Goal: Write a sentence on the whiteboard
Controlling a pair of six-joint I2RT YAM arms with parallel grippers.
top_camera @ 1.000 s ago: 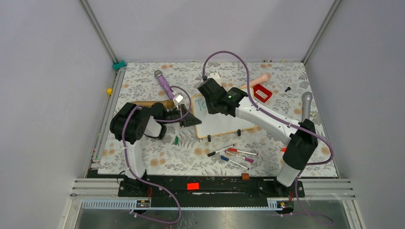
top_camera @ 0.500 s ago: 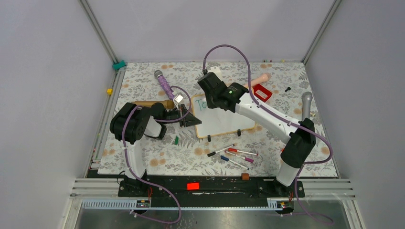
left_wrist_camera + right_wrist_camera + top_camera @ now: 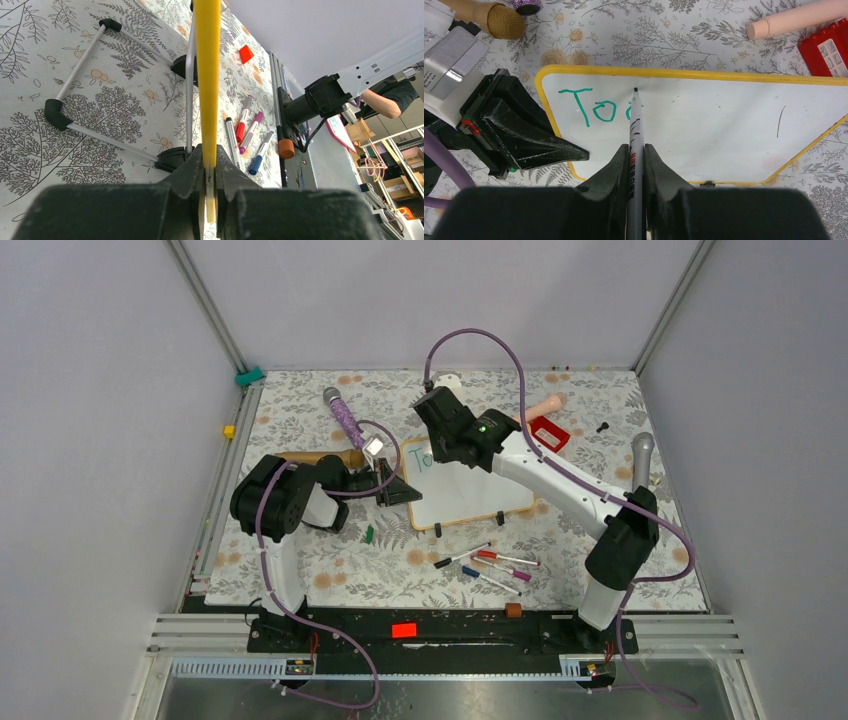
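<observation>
At the left of the bench (image 3: pixel 300 558), the left hand (image 3: pixel 397 486) is closed narrow on the left edge of the whiteboard (image 3: pixel 470 498). Its two fingers pinch the yellowish frame, which the left wrist view shows edge-on. Thin grey stand legs with black feet lie on the flowered cover beside that edge.

The whiteboard sits near the middle of the bench, between the two arms, with its long side running left to right. The sentence (image 3: pixel 594 109) is in green at the board's upper left corner. It reads a capital T, one round letter and a short curved stroke; the rest of the surface is white apart from a thin dark line towards the right.

Just right of those letters is the green marker (image 3: pixel 635 122), its dark tip close under the top frame. Whether the tip touches the surface cannot be told. The right hand (image 3: pixel 636 150) clamps the marker's barrel between its two fingers above the board.

Nearer the arms' bases, a loose cluster of markers (image 3: pixel 490 564) lies on the bench, apart from the board. Farther right, beyond the board's far corner, are a red brick (image 3: pixel 549 435) and a pink cylinder (image 3: pixel 545 405).
</observation>
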